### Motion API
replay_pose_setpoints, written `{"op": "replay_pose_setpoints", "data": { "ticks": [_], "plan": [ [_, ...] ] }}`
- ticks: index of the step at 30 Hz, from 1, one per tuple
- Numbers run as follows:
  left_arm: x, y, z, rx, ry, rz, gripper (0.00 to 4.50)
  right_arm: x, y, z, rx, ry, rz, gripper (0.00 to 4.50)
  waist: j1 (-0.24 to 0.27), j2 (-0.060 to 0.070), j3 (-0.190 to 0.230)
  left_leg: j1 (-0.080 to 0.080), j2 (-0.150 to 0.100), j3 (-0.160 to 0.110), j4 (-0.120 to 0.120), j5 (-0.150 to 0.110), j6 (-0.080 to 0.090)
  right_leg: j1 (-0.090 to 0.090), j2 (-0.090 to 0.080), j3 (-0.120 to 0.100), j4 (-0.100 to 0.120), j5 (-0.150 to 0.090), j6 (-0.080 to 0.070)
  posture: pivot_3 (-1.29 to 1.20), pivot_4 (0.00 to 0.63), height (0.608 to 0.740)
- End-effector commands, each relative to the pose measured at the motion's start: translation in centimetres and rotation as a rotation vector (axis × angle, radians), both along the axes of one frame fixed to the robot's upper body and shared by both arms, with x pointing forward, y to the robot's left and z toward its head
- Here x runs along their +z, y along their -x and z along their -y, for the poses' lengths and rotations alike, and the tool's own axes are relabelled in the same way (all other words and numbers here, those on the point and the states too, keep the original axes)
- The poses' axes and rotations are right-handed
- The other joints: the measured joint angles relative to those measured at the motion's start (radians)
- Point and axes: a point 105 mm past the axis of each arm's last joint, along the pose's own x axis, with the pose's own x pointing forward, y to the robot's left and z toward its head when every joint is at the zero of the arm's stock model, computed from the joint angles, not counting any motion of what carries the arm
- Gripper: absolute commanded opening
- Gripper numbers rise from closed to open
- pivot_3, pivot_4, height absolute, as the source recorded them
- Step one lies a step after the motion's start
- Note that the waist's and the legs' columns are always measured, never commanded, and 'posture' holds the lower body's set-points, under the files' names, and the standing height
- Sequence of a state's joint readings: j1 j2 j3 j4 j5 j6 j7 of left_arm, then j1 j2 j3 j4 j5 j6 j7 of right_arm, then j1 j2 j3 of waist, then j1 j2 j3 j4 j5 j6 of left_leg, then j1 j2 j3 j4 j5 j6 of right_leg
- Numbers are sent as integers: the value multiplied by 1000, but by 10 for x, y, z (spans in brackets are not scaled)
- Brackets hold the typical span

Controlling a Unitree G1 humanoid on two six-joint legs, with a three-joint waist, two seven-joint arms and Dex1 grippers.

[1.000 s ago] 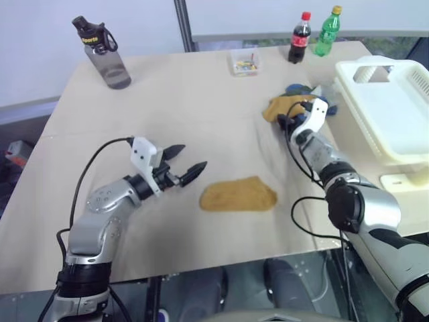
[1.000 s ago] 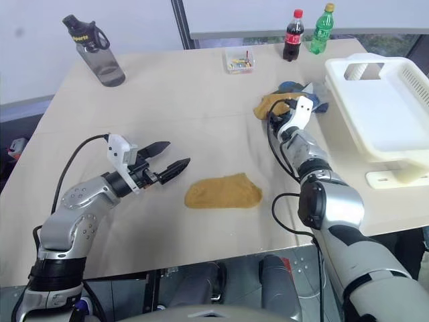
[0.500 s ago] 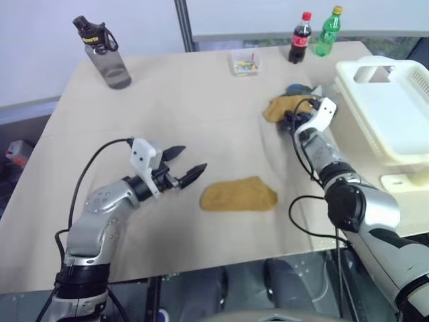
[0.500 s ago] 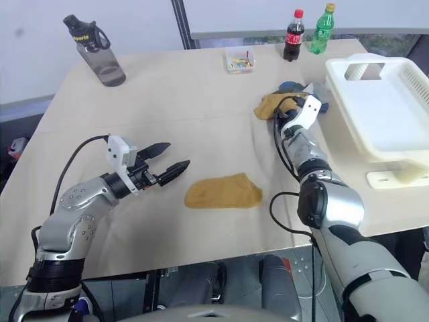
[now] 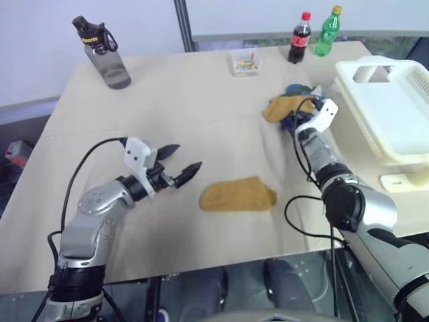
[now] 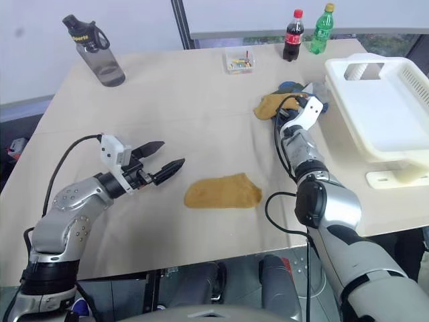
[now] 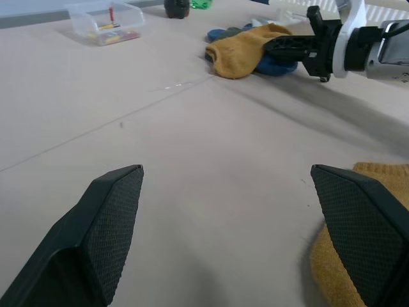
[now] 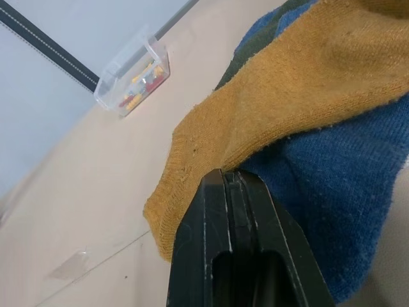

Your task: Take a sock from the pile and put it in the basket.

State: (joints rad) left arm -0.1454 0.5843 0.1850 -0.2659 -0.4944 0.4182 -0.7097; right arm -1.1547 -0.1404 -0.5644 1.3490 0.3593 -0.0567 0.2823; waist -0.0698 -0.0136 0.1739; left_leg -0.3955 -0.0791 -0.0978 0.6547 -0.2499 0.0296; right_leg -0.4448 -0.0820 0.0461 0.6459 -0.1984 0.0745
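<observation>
Currently the right gripper (image 8: pixel 231 185) has its two black fingers pressed flat together, tips at the edge of the pile (image 6: pixel 289 100). In the right wrist view the tips meet where a mustard-yellow sock (image 8: pixel 281 109) overlaps a blue sock (image 8: pixel 345 192); whether any fabric is pinched between them cannot be determined. A dark green sock edge (image 8: pixel 255 48) shows behind the yellow one. The right gripper extends roughly level across the table (image 5: pixel 201 100) toward the pile.

The left gripper (image 6: pixel 161 161) is released, its fingers spread wide with nothing between them, held above the table surface and pointing past a separate mustard sock (image 6: pixel 222 191) that lies flat near the front edge, well apart from the pile. In the left wrist view one corner of that sock sits just beside one finger pad (image 7: pixel 358 217).

The basket (image 6: pixel 375 107), white with slotted sides, stands on the robot's right side of the table, just beyond the pile.

At the far edge stand a small clear box (image 5: pixel 244 62) with coloured contents, a cola bottle (image 5: pixel 299 38) and a green bottle (image 5: pixel 326 31). A grey sports bottle (image 5: pixel 104 54) stands at the far left corner.
</observation>
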Motion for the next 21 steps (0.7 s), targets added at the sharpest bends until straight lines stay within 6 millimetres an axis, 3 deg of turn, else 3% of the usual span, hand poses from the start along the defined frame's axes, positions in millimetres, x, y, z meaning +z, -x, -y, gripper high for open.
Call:
{"op": "replay_pose_setpoints", "data": {
  "ticks": [1, 14, 21],
  "plan": [
    [12, 4, 3, -7, -1, 43, 4500, 16, -2, 1, 6, 0, 75, 32, 0, 0, 0, 0, 0, 0, 0, 0, 0, 0, 0, 0, 0, 0, 0, 0, 150, 740],
    [9, -6, 18, -50, 33, 35, 4500, 29, 10, -27, 224, -76, 244, 32, -1, 0, 0, 0, 0, 0, 0, 0, 0, 0, 0, 0, 0, 0, 0, 0, 150, 740],
    [7, -10, 23, -66, 49, 32, 4500, 16, 38, -55, 384, -112, 288, 32, 1, 0, 0, 0, 0, -1, 0, 0, 0, 0, 0, -1, 1, 0, 0, 0, 150, 740]
  ]
}}
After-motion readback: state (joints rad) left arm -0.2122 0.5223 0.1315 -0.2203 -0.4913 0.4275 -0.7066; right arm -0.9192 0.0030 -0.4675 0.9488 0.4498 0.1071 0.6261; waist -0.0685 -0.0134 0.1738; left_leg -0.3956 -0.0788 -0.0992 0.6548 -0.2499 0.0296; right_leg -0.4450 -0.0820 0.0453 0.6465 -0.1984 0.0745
